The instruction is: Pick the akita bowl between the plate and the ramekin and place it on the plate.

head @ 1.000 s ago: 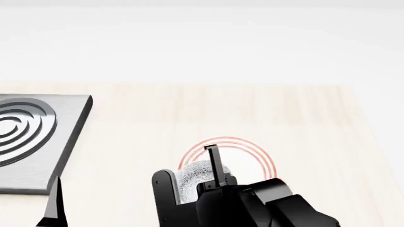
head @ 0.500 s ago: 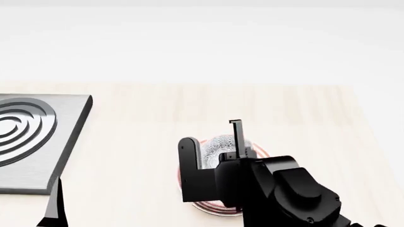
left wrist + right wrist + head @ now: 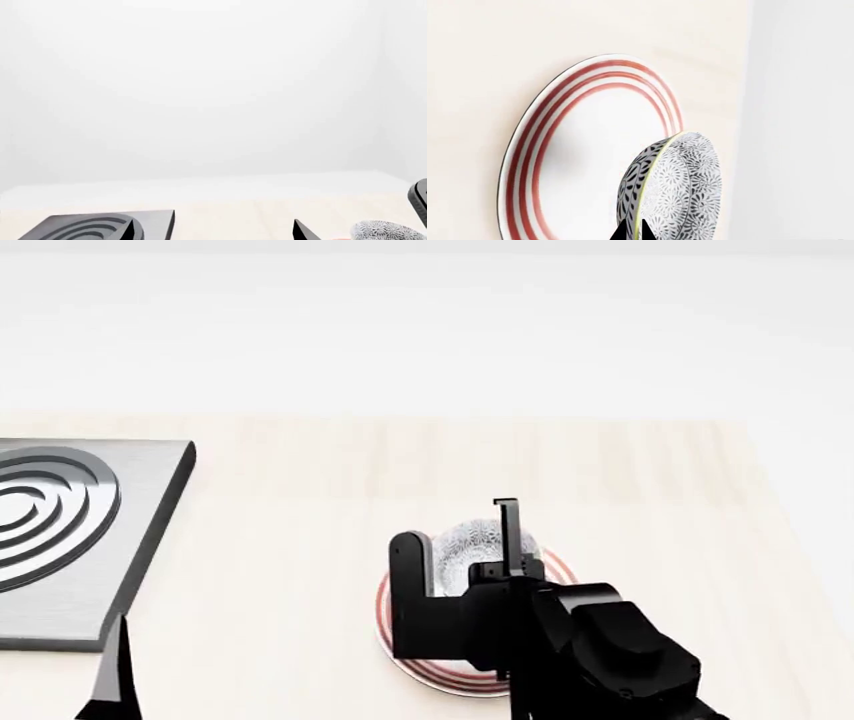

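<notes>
The right gripper (image 3: pixel 470 552) holds the akita bowl (image 3: pixel 478 543) above the plate (image 3: pixel 400 625), its two black fingers closed on the bowl's rim: in the head view one broad finger (image 3: pixel 411 565) stands at the bowl's left side and a thin one (image 3: pixel 507 530) rises at its right, with the speckled grey-and-white bowl showing between them. The right wrist view shows the bowl (image 3: pixel 677 187) tipped on edge relative to that camera, its patterned outer wall and thin yellowish rim line facing the plate (image 3: pixel 527 165), whose white face and red concentric rings lie just behind it; the dark fingertips (image 3: pixel 634 231) pinch the rim at the picture's lower border. Whether the bowl's base touches the plate I cannot tell, since the right arm (image 3: pixel 601 650) covers the near half of the plate in the head view. The plate rests on the pale wooden table (image 3: pixel 614 480), roughly midway across it. At the table's left side sits a square grey metal slab with raised concentric rings (image 3: pixel 54 520), well apart from the plate. The left gripper (image 3: pixel 114 675) shows only as a dark sliver at the lower left of the head view, and in the left wrist view as two dark tips (image 3: pixel 303 232) low in the frame; they stand apart with nothing between them, near the ringed slab (image 3: pixel 93 227).
</notes>
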